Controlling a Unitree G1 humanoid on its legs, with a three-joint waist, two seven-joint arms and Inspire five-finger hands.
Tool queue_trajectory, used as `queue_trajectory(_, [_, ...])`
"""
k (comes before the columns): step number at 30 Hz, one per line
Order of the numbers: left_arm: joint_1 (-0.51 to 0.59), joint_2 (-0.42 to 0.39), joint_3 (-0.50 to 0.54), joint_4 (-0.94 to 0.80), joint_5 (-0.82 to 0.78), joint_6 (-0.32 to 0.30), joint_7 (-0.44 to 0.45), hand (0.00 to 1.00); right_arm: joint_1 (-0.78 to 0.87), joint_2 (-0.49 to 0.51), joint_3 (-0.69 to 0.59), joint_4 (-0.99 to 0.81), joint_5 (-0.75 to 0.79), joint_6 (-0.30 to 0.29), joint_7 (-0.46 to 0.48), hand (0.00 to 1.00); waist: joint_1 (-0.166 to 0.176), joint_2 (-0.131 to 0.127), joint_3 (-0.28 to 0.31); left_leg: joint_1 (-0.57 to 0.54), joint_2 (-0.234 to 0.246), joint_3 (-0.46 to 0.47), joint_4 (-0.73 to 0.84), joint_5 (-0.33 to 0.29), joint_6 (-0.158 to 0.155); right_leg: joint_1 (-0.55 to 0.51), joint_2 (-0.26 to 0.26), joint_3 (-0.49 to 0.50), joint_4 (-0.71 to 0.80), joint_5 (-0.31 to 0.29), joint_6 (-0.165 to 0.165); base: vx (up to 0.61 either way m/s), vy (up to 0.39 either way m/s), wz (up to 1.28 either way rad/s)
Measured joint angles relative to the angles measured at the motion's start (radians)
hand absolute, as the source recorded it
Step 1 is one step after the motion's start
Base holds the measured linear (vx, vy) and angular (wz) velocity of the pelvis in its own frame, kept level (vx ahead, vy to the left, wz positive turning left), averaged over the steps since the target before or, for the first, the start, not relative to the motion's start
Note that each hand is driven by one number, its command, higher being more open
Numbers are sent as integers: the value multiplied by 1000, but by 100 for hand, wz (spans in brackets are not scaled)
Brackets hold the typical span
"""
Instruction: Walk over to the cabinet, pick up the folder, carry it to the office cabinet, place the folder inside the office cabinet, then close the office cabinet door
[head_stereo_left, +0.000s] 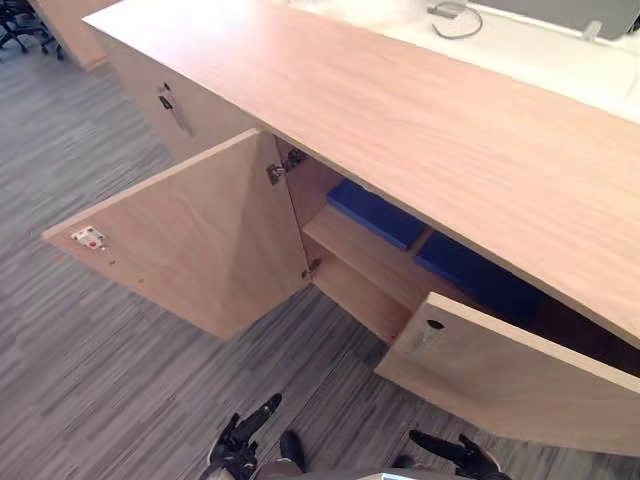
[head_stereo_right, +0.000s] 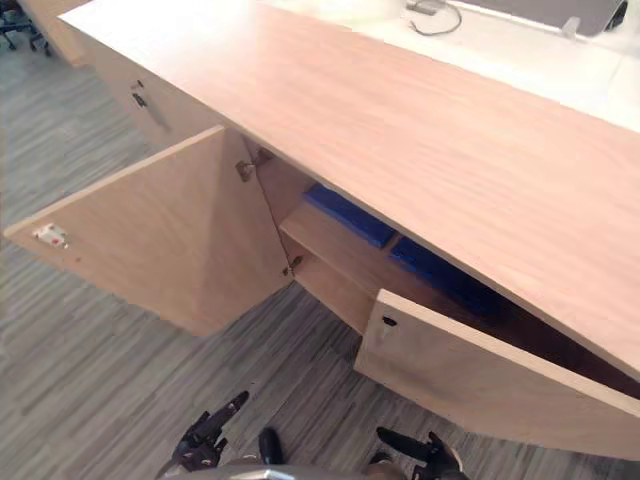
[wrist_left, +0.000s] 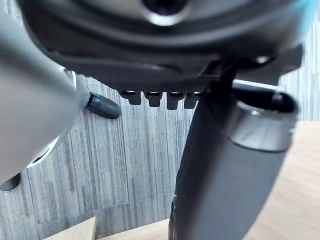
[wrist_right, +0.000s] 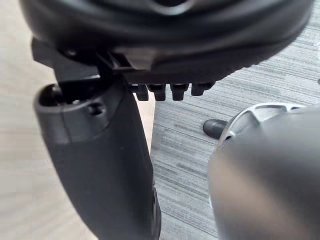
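Note:
The long wooden office cabinet (head_stereo_left: 400, 110) stands in front of me with two doors swung out. Its left door (head_stereo_left: 190, 235) is wide open, and the right door (head_stereo_left: 500, 370) is partly open. On the shelf inside lie two blue folders, one at the left (head_stereo_left: 378, 213) and one further right (head_stereo_left: 470, 270), partly hidden under the cabinet top. My left hand (head_stereo_left: 240, 440) and right hand (head_stereo_left: 455, 450) hang low over the floor, well short of the cabinet. Both are open with relaxed fingers and hold nothing. The wrist views show each thumb (wrist_left: 220, 175) (wrist_right: 105, 165) free over the floor.
A shut cabinet door with a metal handle (head_stereo_left: 172, 105) is to the left of the open one. Grey striped carpet (head_stereo_left: 90, 380) lies between me and the cabinet. An office chair (head_stereo_left: 20, 30) stands far left. A white desk with a cable (head_stereo_left: 455, 18) lies behind the cabinet.

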Motion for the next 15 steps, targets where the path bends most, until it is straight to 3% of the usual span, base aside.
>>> queue_trajectory(2, [11, 4, 11, -22, 0, 0, 9, 100, 0, 8, 1, -8, 0, 0, 5, 100, 0, -6, -4, 5, -13, 1, 12, -6, 8, 14, -15, 2, -16, 14, 4, -4, 67, 0])
queue_trajectory(9, [50, 7, 78, -191, -39, -7, 34, 100, 4, 6, 41, -53, -1, 2, 26, 100, -1, 32, -25, 10, -14, -2, 18, -27, 15, 16, -12, 13, -14, 23, 10, -44, 26, -3])
queue_trajectory(12, [47, 21, 138, -228, -41, -9, 37, 100, 9, 5, 42, -57, -1, 2, 33, 100, -1, 31, -30, 17, -9, -4, 6, -28, 14, 16, -5, 15, -15, 23, 10, -17, -1, -1])
queue_trajectory(15, [20, 88, 208, -230, -37, -9, 61, 100, 30, 3, 45, -78, -2, 8, 48, 100, -1, 19, -38, 19, -5, -2, 2, -29, 12, 15, 2, 19, -19, 22, 10, -10, -10, -4])
